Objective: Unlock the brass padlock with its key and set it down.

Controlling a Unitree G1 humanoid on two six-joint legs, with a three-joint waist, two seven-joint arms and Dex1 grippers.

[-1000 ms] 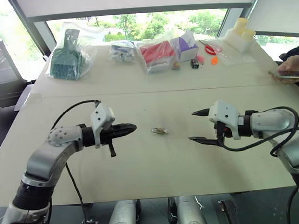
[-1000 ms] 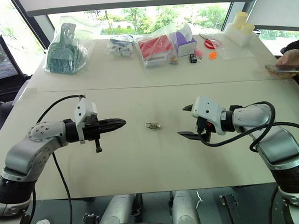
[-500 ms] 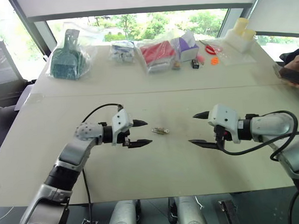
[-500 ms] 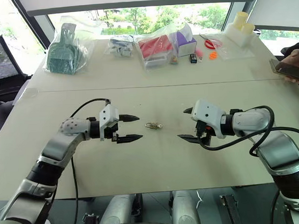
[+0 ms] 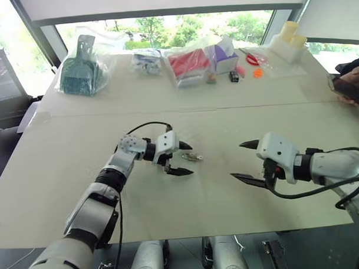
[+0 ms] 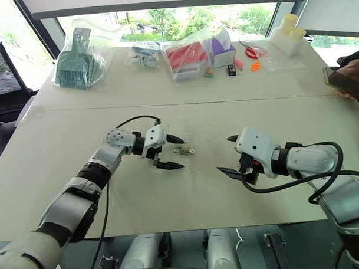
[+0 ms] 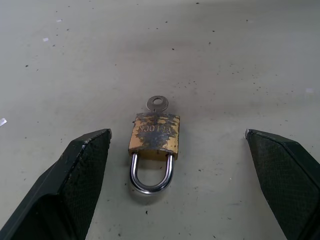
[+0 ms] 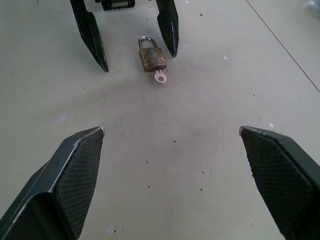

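**Table surface and items resting on it**

A wide pale matte table point(image 5: 63, 168) with a seam across its width carries, near centre, a small brass padlock point(image 7: 154, 134) lying flat, silvery shackle closed, a silvery key point(image 7: 157, 104) in its base. Along the far edge lie clear plastic bags: a green comb-like tool point(image 5: 79, 70), red items point(image 5: 189, 63), a purple-white box point(image 5: 224, 56), plus cream cylinders point(image 5: 288, 33).

1. A pale table point(image 5: 74, 173) has a seam across it.
2. Along its far edge lie a bagged green dustpan point(image 5: 80, 70), a red packet point(image 5: 189, 63), a purple box point(image 5: 224, 55) and cream cups point(image 5: 288, 33).
3. A person's hand point(image 5: 353, 84) holds a phone at the right.
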